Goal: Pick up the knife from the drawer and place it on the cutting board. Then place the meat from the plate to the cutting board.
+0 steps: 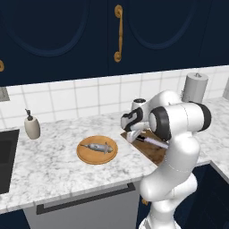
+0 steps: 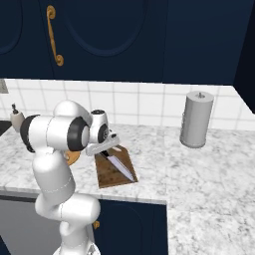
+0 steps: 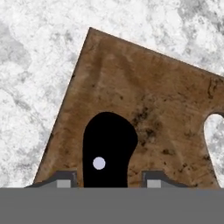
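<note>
Dark brown cutting board (image 3: 144, 100), black-handled silver knife (image 2: 118, 160), tan plate (image 1: 85, 155), white-grey marbled counter (image 1: 44, 161).

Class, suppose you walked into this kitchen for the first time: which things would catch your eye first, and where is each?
The white arm bends over the marble counter, its tool straddling the black handle of the knife, which lies on the dark brown cutting board near the counter's front edge. To the board's left in the left base view, a round tan plate carries the small greyish meat.
</note>
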{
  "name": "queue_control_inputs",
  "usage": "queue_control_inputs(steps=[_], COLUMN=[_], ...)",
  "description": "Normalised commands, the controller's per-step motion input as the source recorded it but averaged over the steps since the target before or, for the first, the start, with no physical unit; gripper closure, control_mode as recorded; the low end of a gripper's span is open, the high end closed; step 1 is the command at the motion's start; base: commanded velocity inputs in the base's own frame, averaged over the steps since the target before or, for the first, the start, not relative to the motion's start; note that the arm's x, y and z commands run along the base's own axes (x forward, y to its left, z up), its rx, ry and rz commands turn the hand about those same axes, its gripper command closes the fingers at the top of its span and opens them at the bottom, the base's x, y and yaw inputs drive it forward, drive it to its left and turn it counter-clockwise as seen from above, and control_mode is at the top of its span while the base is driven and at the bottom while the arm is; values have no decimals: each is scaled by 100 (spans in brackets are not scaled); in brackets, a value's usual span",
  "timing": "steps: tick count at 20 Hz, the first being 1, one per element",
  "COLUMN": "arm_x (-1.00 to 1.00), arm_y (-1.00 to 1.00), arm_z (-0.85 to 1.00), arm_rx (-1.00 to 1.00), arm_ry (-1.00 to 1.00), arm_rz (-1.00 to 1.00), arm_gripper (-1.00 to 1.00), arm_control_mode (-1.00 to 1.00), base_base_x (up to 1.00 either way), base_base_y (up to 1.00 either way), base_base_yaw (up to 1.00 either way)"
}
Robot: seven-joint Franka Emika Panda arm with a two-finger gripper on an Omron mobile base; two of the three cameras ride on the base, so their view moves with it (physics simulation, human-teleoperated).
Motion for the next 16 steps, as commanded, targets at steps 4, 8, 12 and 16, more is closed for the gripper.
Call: queue_control_inputs(steps=[4, 8, 12, 16], arm_x=[0, -14, -16, -17], arm_y=[4, 18, 56, 57], arm_z=[13, 39, 27, 26], arm_rx=[0, 0, 0, 0], arm_ry=[0, -2, -6, -6], arm_rz=[-2, -2, 0, 0], arm_gripper=[-100, -100, -100, -100], arm_control_mode=[-100, -100, -100, -100], base_base_x=[0, 0, 0, 0], base_base_y=[0, 0, 0, 0], base_base_yaw=[0, 0, 0, 0])
